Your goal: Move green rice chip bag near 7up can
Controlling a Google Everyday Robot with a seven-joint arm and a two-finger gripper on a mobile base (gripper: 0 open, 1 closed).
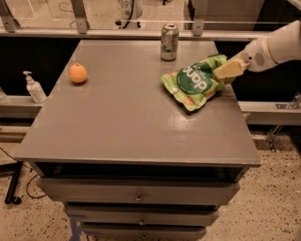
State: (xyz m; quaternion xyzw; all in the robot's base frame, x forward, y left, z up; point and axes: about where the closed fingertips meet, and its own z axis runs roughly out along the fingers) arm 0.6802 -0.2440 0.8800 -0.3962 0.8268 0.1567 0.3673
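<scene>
The green rice chip bag [195,82] is a crinkly light-green bag with a dark green circle and white letters. It is at the right side of the grey table [127,117], tilted, with its lower end on or just above the surface. My gripper [226,69] comes in from the right on a white arm and is shut on the bag's upper right edge. The 7up can [169,42] stands upright at the table's far edge, a short way behind and left of the bag.
A round orange fruit [78,73] lies at the table's left side. A white pump bottle [34,88] stands on a ledge left of the table. A rail with metal posts [79,14] runs behind. Drawers [137,194] are below the tabletop.
</scene>
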